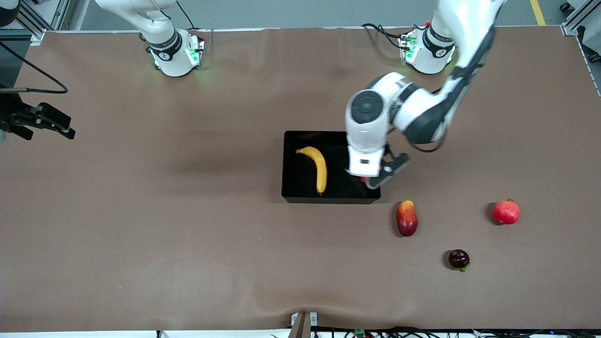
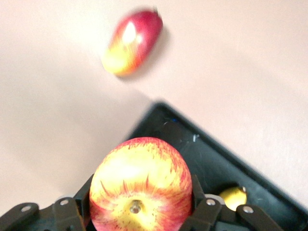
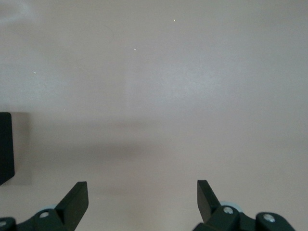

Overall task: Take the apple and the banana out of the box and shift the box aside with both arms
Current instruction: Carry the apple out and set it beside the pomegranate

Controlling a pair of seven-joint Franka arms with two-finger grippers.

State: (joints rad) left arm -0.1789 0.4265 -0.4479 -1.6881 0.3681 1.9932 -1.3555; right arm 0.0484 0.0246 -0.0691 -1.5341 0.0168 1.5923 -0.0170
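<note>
The black tray (image 1: 328,199) lies mid-table with the yellow banana (image 1: 318,166) in it. My left gripper (image 1: 367,181) hangs over the tray's corner toward the left arm's end and is shut on the small red apple with yellow streaks (image 1: 364,179). In the left wrist view the apple (image 2: 139,168) fills the gripper (image 2: 140,204), with the tray's corner (image 2: 211,159) and the banana's tip (image 2: 233,196) under it. My right gripper (image 1: 69,127) waits open and empty over bare table at the right arm's end; the right wrist view shows it (image 3: 142,197) and a tray edge (image 3: 5,147).
A red-orange mango (image 1: 406,218) lies just outside the tray, nearer the front camera; it also shows in the left wrist view (image 2: 132,42). A larger red round fruit (image 1: 506,211) and a small dark purple fruit (image 1: 458,259) lie toward the left arm's end.
</note>
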